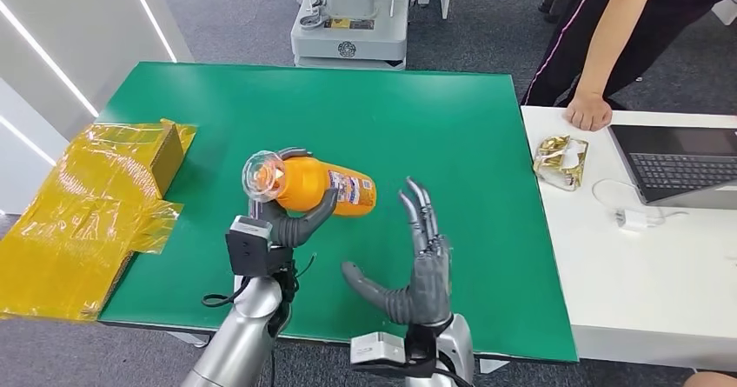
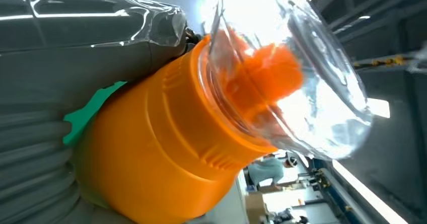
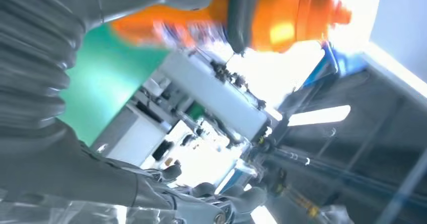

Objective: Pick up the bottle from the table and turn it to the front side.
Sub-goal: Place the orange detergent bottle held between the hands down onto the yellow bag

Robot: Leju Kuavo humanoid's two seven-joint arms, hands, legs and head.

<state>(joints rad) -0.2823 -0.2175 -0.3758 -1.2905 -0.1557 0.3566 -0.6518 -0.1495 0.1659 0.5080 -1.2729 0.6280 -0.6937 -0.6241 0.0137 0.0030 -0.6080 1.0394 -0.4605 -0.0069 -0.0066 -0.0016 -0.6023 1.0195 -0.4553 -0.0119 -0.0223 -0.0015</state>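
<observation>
A: While the left hand (image 1: 282,222) has its fingers (image 1: 306,223) curled round the bottle (image 1: 326,187), where exactly is the hold?

B: On the orange shoulder, just under the clear cap (image 1: 261,174). The thumb wraps one side and the other fingers the far side. The bottle lies roughly level, lifted off the green desk (image 1: 434,117), with the cap pointing to the robot's left.

A: And the right hand (image 1: 417,265)?

B: It holds nothing. Its fingers are spread and pointing up, just beside the bottle's base end, apart from it.

A: How do you think the bottle will handle?

B: Stiff plastic, I'd judge, smooth and a little slippery on the body. The ribbed shoulder seen in the left wrist view gives better purchase. The label (image 1: 352,187) band is glossy, so I would keep off it. The clear cap looks thin and could pop loose or crack under pressure. I cannot tell how full it is, so weight is a guess.

A: What surrounds it?

B: A yellow wrapped box (image 1: 113,187) at the desk's left edge, well apart. To the right there is a white desk (image 1: 608,317) with a laptop (image 1: 678,161), and a person's hand (image 1: 588,111) rests on it.
</observation>
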